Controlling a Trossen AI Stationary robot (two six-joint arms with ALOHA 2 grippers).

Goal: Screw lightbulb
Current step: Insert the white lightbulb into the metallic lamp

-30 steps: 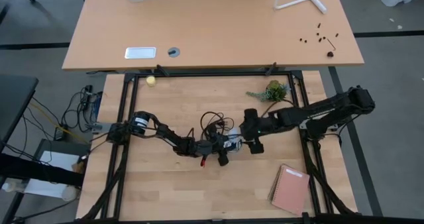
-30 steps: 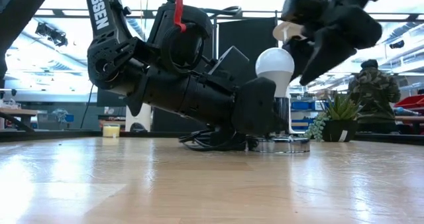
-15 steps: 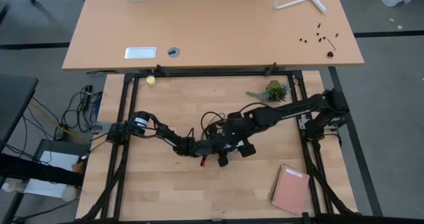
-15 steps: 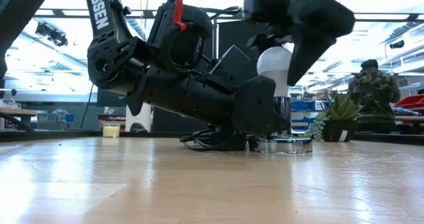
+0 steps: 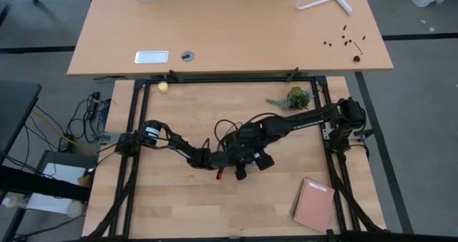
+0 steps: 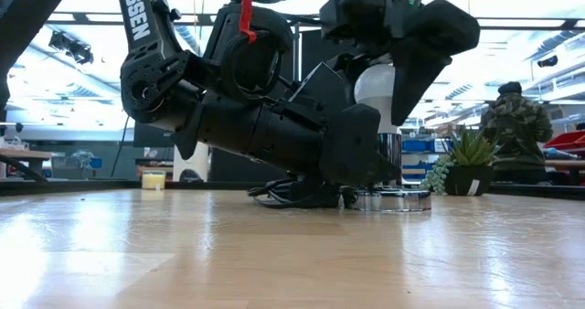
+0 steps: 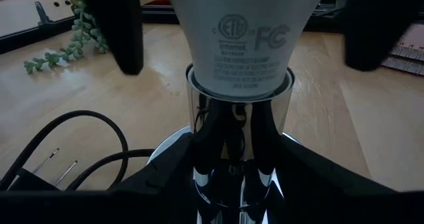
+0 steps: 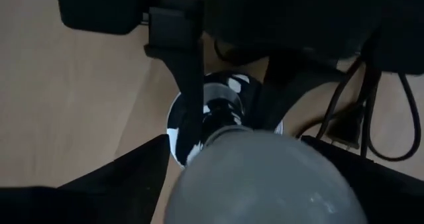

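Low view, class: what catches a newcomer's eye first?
The white bulb standing upright in the shiny socket mid-table. The right hand straddles the bulb from above, while the left hand grips the socket's metal neck low at the table.

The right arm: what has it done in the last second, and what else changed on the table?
The right gripper swung in from the right and came down over the lightbulb; its open fingers now flank the globe. A grip does not show yet. The left gripper stayed low, clamped on the chrome socket. The bulb, plant and notebook did not move.
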